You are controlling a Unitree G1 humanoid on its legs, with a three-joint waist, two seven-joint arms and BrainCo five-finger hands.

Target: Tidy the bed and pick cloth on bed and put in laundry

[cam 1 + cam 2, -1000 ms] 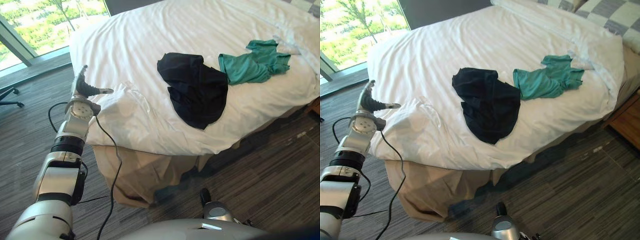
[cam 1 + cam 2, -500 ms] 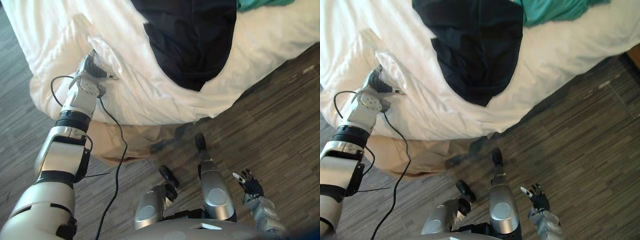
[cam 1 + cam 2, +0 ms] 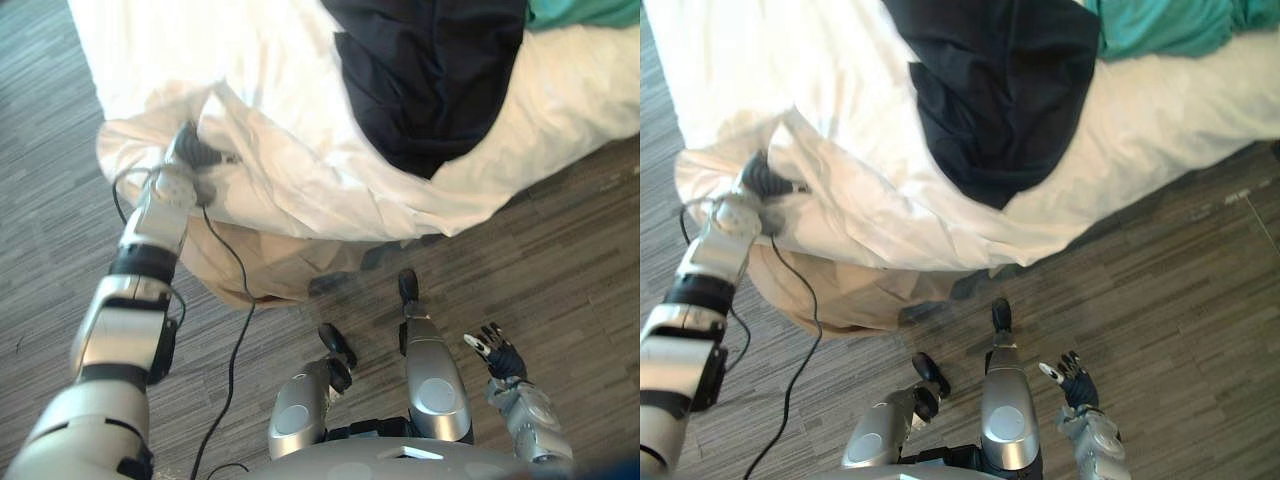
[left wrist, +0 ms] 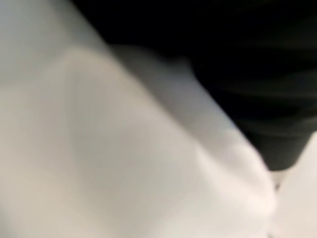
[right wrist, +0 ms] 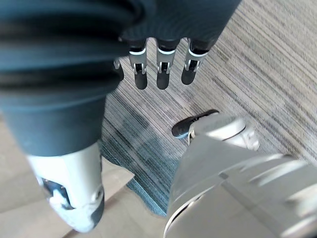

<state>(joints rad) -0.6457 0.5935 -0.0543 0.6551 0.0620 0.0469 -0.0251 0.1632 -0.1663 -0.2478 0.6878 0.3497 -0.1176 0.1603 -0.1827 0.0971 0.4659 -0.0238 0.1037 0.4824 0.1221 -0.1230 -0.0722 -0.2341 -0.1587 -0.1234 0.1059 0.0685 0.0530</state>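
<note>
Left eye view: the left hand [image 3: 193, 155] sits at a raised fold of the white sheet [image 3: 300, 170]; its grip I cannot tell. The black cloth [image 3: 430, 80] lies on that sheet. The right hand [image 3: 497, 355] hangs low, fingers spread.

No legible text or numbers

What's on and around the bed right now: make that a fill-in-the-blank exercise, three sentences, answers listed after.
The garment lying next to the teal cloth is ____.
The left hand is at the bunched corner of the ____ duvet.
The right hand hangs above the floor, empty, its fingers ____ rather than curled.
Answers: black, white, straight.
</note>
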